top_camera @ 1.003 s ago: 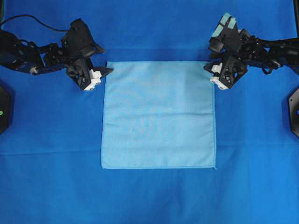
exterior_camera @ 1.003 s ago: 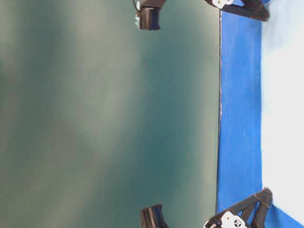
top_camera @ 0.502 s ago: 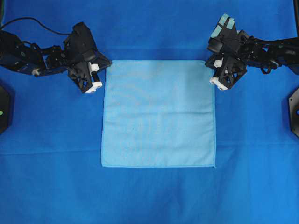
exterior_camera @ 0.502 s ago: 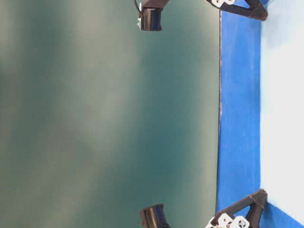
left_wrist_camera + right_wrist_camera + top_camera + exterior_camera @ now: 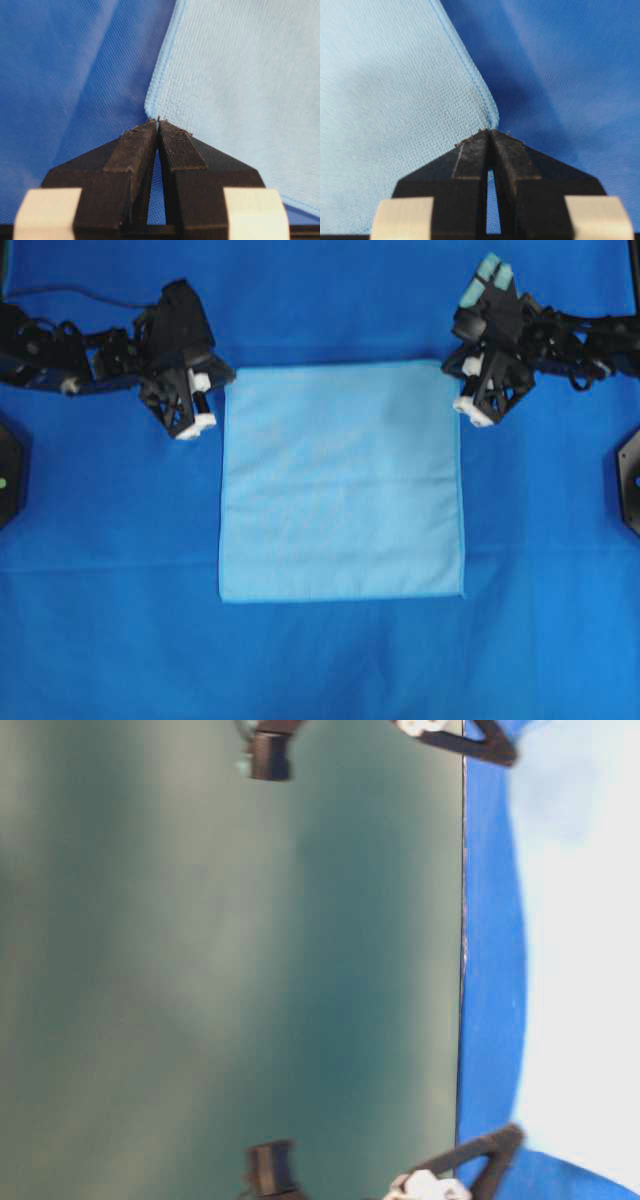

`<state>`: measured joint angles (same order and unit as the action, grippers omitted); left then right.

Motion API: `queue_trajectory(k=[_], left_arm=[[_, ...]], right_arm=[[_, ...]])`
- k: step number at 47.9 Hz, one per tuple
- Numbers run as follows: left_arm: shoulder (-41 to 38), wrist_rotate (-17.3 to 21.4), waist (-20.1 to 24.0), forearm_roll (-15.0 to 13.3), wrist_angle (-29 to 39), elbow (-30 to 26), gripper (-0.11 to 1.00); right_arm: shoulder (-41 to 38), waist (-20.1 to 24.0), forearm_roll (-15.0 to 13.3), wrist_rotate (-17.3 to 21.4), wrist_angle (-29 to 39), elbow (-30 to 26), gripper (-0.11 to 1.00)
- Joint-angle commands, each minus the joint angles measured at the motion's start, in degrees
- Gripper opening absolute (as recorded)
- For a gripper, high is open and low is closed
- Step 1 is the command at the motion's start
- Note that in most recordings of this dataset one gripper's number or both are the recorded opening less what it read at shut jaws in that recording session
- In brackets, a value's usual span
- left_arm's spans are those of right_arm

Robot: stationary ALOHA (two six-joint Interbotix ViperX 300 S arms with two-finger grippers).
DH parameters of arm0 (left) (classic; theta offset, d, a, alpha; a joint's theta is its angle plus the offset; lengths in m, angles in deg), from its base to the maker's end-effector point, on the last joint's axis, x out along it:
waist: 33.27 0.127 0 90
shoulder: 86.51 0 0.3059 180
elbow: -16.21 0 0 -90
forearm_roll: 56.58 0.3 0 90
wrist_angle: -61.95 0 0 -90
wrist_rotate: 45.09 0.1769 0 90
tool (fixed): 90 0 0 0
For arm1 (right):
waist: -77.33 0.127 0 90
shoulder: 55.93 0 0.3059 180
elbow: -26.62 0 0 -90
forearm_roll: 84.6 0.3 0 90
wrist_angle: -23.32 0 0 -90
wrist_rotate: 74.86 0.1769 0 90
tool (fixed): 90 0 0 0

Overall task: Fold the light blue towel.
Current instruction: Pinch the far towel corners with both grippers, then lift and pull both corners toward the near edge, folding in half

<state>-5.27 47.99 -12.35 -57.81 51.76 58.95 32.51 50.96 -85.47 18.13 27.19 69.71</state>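
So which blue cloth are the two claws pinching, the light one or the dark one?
The light one. The small pale towel is pinched at its two far corners by the left claw and right claw. The dark cloth just covers the table.

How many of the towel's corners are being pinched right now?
2: the left gripper pinches one far corner of the towel, the right gripper the other. The near two lie free.

A robotics lab bench: my two black arms (image 5: 90,350) work over a royal-blue table covering (image 5: 320,660), plain green backdrop (image 5: 220,960) behind.
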Motion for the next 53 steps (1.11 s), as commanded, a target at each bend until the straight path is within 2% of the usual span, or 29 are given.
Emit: queue_trajectory(k=[1,8,18,25,34,45,53], left_arm=[[3.5,1.1,-0.1,0.1,0.8,-0.8,0.02],[3.7,3.2,0.1,0.1,1.1,-0.5,0.02],[4.0,3.8,-0.4,0.1,1.2,0.2,0.02],[4.4,4.0,-3.0,0.1,1.5,1.1,0.02],[4.5,3.7,-9.4,0.1,4.8,1.8,0.02],[4.4,2.2,-18.8,-0.3,8.6,2.3,0.02],[3.7,-1.7,-26.7,-0.4,8.3,1.4,0.02]], right_arm=[[3.3,0.2,-0.1,0.2,1.1,-1.1,0.02],[4.2,0.4,0.0,0.3,1.3,-0.7,0.02],[4.2,2.2,0.4,0.6,1.2,-0.6,0.02],[4.3,3.8,1.3,2.1,1.8,-0.5,0.02],[4.7,9.6,1.7,5.6,3.9,0.3,0.02],[5.1,20.7,2.2,14.2,6.9,0.9,0.02],[5.1,27.8,2.2,19.9,6.9,1.2,0.02]])
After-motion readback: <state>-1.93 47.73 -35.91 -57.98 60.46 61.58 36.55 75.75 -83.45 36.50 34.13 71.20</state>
